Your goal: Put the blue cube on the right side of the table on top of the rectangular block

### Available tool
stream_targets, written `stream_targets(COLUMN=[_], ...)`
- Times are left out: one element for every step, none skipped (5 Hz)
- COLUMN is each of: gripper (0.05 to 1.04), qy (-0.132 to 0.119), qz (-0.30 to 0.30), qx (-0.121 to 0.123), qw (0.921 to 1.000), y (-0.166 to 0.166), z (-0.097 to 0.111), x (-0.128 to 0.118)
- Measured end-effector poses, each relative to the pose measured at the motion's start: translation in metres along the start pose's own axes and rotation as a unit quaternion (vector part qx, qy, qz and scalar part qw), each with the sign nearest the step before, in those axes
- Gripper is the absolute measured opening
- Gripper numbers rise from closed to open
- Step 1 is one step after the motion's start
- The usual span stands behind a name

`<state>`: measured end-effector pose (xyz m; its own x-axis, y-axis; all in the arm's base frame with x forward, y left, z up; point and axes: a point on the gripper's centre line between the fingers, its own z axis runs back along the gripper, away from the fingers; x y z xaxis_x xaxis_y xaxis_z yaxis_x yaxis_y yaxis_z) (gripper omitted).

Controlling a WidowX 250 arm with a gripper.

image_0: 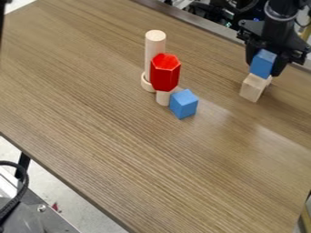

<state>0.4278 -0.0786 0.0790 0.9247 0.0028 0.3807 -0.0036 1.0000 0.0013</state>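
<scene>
At the upper right, the gripper [264, 65] points down and is shut on a blue cube [262, 63], with one dark finger on either side of it. Directly below the cube is a pale wooden block [253, 88] on the table. The cube's lower edge meets or overlaps the block's top in this view; I cannot tell whether its weight rests there. The block's upper right part is partly hidden behind the cube and gripper.
Left of the gripper, on the wooden table [139, 150], stand a tall pale cylinder [155, 48], a red hexagonal piece [165, 73] above a short pale cylinder [163, 98], and another blue cube [184, 104]. The table's far edge runs behind the gripper.
</scene>
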Motion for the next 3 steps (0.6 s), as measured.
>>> stream_targets(gripper=[0.59, 0.591, 0.59], qy=[-0.003, 0.0, -0.003], qz=[0.008, 0.012, 0.014], qx=[0.001, 0.002, 0.001], qw=[1.0, 0.9999, 0.9999], y=[0.004, 0.0057, 0.0047], z=[-0.0043, -0.01, -0.0133], x=[0.0047, 0.0039, 0.007])
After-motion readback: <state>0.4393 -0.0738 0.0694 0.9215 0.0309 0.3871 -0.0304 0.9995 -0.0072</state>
